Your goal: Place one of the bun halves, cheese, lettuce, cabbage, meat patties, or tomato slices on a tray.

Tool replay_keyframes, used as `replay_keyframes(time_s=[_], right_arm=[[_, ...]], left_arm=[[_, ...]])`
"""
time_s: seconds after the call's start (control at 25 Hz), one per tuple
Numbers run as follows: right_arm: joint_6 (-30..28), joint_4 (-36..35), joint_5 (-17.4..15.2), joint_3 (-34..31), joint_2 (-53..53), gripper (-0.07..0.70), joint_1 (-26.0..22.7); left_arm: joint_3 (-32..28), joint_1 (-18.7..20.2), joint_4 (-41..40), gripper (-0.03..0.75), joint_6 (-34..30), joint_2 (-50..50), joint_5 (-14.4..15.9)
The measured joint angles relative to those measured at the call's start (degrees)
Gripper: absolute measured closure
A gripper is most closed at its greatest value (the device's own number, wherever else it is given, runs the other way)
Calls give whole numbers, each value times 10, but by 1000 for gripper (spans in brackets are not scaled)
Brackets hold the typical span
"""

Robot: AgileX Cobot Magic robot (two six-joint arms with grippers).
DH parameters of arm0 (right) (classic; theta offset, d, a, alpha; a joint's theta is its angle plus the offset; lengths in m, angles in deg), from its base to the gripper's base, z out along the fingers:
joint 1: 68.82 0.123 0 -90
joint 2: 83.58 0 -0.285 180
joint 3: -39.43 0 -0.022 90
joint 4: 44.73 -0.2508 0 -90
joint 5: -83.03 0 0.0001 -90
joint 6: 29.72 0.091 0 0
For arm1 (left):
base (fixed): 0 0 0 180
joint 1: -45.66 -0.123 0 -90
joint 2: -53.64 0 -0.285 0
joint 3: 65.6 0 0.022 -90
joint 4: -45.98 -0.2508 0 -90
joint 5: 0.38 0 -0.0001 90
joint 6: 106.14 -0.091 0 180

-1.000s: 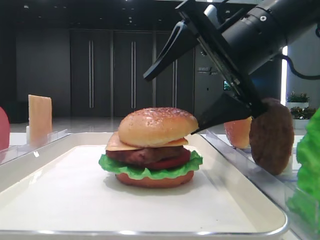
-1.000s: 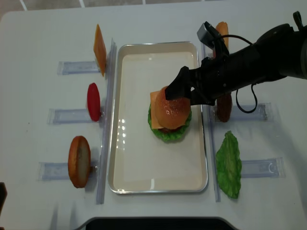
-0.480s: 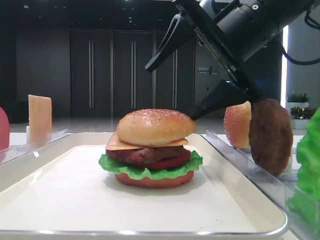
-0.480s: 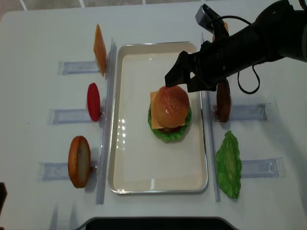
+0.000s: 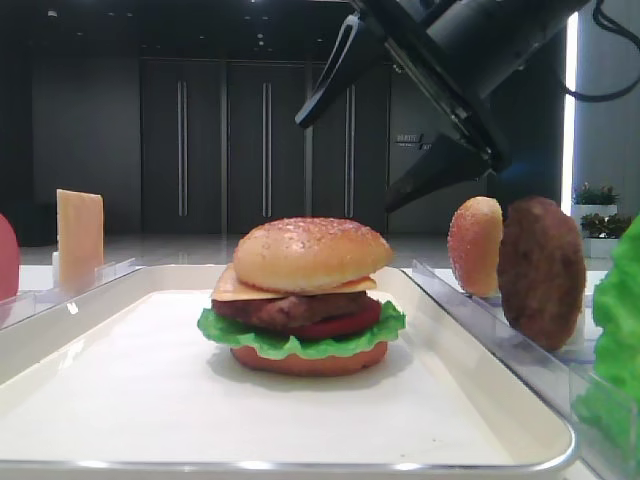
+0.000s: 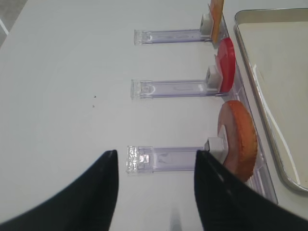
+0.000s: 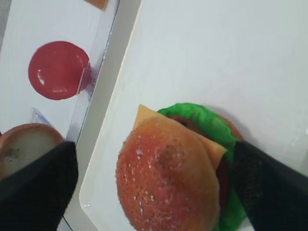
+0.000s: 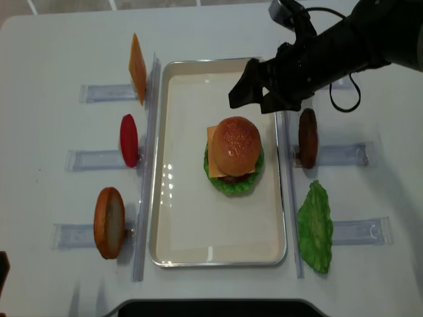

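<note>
Bun half point(image 8: 235, 144) sitting atop stacked burger on tray point(image 8: 187, 231), cheese point(image 5: 232, 288) peeking beneath. Right gripper point(image 8: 254, 88) hovering above it, fingers point(image 5: 330, 77) spread wide, gripping nothing. Left gripper point(image 6: 154, 185) fingers parted, empty, over tabletop point(image 6: 72, 96).

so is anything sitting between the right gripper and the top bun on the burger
Nothing visible. The right gripper hangs open above and just behind the top bun, with only air between its fingers and the bun, which rests on the stack in the tray.
</note>
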Motion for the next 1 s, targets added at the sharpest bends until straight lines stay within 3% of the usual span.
replay_keyframes(time_s=[0.2,0.32,0.4,0.6,0.72,0.8,0.92,1.0], right_arm=[[51,54,-18,54,0,22,-1],[67,66,-33,67,0,32,-29],[75,92,-51,71,0,40,-78],[101,168,-72,71,2,42,-274],[119,208,-74,72,2,45,-331],[187,304,-73,77,2,51,-335],[327,515,-72,79,2,58,-311],[379,614,-75,79,2,62,-286]], left_arm=[[0,0,0,325,0,0,0],[0,0,0,325,0,0,0],[0,0,0,325,0,0,0],[0,0,0,325,0,0,0],[0,0,0,325,0,0,0],[0,0,0,325,0,0,0],[0,0,0,325,0,0,0],[0,0,0,325,0,0,0]])
